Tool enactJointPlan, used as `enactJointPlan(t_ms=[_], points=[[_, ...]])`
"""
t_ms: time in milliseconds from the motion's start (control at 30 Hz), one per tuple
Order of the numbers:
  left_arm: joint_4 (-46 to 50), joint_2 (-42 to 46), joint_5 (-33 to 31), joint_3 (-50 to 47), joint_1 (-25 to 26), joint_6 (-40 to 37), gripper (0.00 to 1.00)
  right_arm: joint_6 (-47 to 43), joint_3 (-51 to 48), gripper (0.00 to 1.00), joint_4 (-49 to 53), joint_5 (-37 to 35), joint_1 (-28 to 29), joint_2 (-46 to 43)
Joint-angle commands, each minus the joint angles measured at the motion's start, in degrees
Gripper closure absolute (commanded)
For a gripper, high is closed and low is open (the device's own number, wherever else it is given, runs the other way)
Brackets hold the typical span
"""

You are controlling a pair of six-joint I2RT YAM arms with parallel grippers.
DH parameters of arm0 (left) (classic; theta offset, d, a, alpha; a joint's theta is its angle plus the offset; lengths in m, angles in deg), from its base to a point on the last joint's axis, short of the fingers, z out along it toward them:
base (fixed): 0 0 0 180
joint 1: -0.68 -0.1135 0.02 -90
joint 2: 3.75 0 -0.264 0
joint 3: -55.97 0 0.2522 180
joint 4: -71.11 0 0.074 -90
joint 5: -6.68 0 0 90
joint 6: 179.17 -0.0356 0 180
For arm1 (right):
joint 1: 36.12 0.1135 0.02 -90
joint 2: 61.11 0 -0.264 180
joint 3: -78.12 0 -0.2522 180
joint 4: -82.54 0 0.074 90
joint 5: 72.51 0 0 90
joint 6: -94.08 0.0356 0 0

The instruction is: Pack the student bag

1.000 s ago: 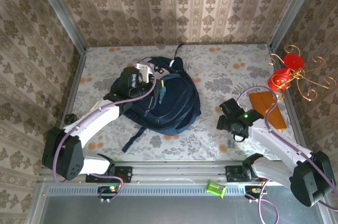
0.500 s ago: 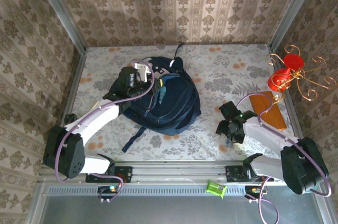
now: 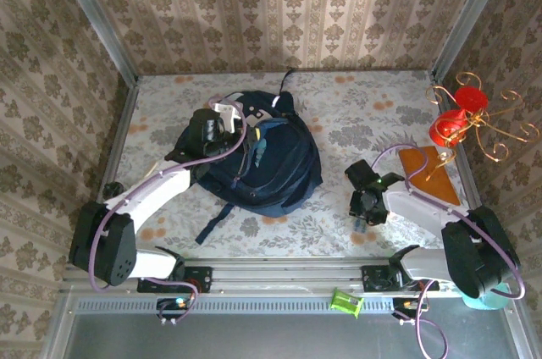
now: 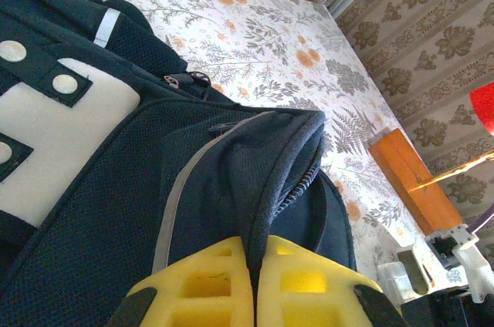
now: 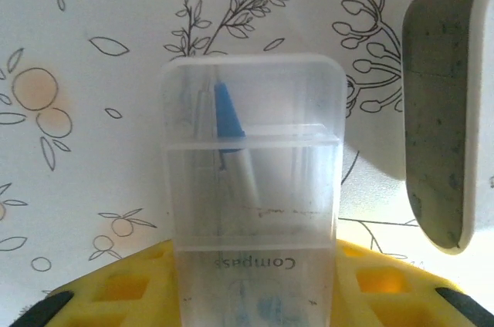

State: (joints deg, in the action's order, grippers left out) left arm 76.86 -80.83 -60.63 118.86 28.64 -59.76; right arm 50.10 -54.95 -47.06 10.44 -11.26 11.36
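Our left hand (image 4: 253, 269) is pinching the flap (image 4: 278, 157) of the student bag (image 3: 275, 164), left-centre on the tabletop (image 3: 356, 113); our right hand (image 5: 251, 284) is clamping a compass case (image 5: 251, 188). We are risking fabric slipping and the opening collapsing.

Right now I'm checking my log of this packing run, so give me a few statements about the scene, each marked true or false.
1. The left fingers pinch a fold of the student bag. True.
2. A clear case printed "Compass" sits between the right fingers. True.
3. The clear case lies inside the student bag. False: it is over the table, apart from the bag, to its right.
4. The orange board lies on the student bag. False: it lies on the table near the right edge.
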Motion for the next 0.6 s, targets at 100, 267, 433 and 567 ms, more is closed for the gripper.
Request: enactJointPlan(t_ms=[100,267,433,567], points=[[-3.15,1.59,-0.99,0.10,-1.17,0.50,1.00,-3.66,1.82,0.70,-13.52,5.12,4.28,-6.36],[-2.45,1.70,-0.99,0.96,-1.29,0.36,1.00,-3.94,4.01,0.72,-21.61,10.26,7.57,-11.02],[-2.69,1.58,0.10,1.97,-1.20,0.39,1.00,-0.26,9.25,0.72,-31.90,14.11,12.66,-6.13],[-2.67,2.44,1.78,3.38,-1.18,0.87,1.00,3.80,17.08,0.69,-37.68,13.72,16.07,3.29]])
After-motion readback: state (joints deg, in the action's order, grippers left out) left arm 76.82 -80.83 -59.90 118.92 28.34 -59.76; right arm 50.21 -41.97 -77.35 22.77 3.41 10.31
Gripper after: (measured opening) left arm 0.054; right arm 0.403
